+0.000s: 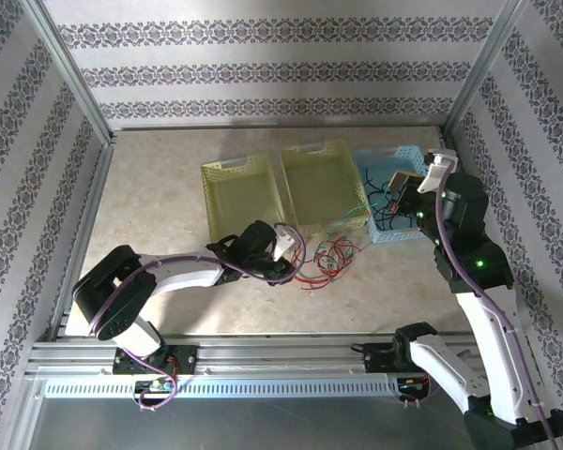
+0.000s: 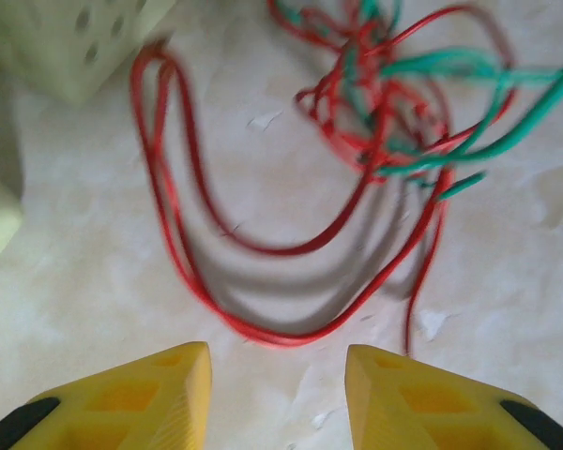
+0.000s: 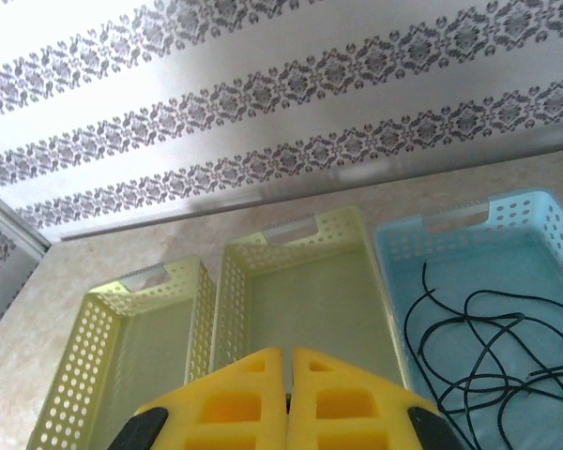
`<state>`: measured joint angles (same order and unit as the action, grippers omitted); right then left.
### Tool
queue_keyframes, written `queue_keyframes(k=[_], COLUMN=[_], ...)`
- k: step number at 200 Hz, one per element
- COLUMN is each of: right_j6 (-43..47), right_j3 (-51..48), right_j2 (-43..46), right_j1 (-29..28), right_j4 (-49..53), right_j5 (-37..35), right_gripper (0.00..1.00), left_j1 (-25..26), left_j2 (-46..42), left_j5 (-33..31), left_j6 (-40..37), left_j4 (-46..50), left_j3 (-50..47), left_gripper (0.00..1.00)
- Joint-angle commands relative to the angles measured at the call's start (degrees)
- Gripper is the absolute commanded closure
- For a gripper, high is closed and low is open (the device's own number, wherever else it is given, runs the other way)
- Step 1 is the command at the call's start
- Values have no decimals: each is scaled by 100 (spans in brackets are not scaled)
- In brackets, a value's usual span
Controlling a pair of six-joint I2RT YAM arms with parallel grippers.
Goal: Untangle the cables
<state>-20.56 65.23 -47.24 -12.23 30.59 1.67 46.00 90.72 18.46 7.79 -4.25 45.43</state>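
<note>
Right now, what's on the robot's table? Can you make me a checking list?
surface: beige table, flat, no spills seen
job's things: red and green wires in a tangled pile on the table; black wire lying in the blue basket
clutter: left yellow basket and middle yellow basket, nothing inside either
grippers: left gripper open, low over a red loop, holding nothing; right gripper shut, holding a green wire, raised above the baskets
cables: purple robot cable running along the left arm
surroundings: patterned walls, metal frame
</note>
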Motion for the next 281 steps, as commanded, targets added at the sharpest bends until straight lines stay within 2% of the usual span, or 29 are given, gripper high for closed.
queue_keyframes(k=[1, 22, 84, 97, 108, 132, 167, 230, 258, 281], right_j6=[87, 9, -63, -78, -72, -11, -101, -133, -147, -660], right_j3=[73, 2, 6, 13, 35, 117, 74, -129, -257, -618], right_j2=[-55, -83, -70, -49, -18, 48, 167, 167, 137, 175], right_j1=[-98, -123, -144, -142, -140, -126, -117, -110, -61, -68], right_j4=[35, 0, 69, 70, 86, 211, 488, 931, 1204, 1435], right_j5=[-267, -195, -301, -324, -432, -832, -1917, -3287, -3542, -3180], right_gripper=[100, 100, 100, 100, 100, 100, 100, 100, 100, 100], left_j1=[-30, -25, -21, -21, -23, -38, -56, -91, -117, -126], left_j2=[-200, -40, 992, 1136, 1209, 1036, 488, -334, -589, -623], left_j5=[573, 721, 1053, 1018, 751, 301, -296, -565, -633, -562], left_j6=[-162, -220, -66, -56, -16, 108, 207, 294, 258, 190], left_j4=[-73, -90, -597, -621, -597, -791, -925, -640, -606, -488], left_j3=[428, 690, 1409, 1481, 1504, 1207, 544, -348, -600, -607], left_gripper=[57, 56, 75, 86, 100, 100, 100, 100, 100, 100])
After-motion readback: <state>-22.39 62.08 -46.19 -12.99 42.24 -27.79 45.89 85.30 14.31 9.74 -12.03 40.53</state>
